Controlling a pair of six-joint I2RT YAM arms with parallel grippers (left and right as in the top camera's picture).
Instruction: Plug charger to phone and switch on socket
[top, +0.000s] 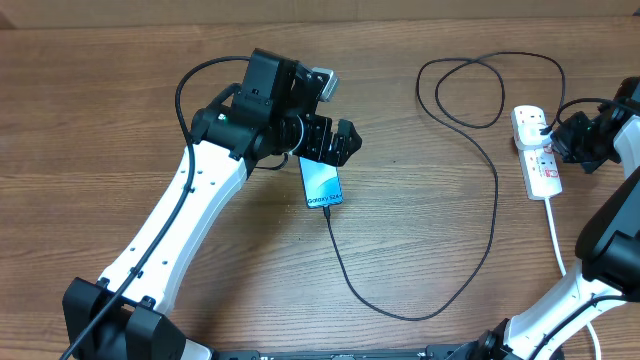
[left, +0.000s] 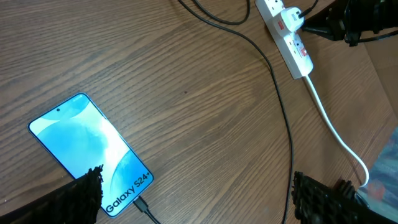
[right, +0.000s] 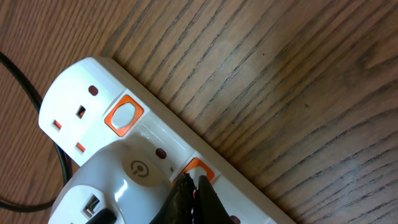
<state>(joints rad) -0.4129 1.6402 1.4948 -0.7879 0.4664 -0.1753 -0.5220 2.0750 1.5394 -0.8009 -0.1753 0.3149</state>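
Note:
The phone (top: 322, 185) lies flat mid-table with its blue screen up; it also shows in the left wrist view (left: 90, 152). The charger's black cable (top: 470, 260) has its tip in the phone's near end (left: 142, 204) and loops across the table to a white plug on the socket (top: 537, 150). My left gripper (top: 340, 142) is open and empty high above the table. My right gripper (right: 196, 186) is shut, its tips pressing on an orange-framed switch (right: 202, 169) of the socket (right: 81, 99).
The socket's white cord (top: 556, 235) runs toward the front right edge. The black cable forms a loop (top: 470, 90) at the back, left of the socket. A second orange-framed switch (right: 123, 116) sits near the strip's end.

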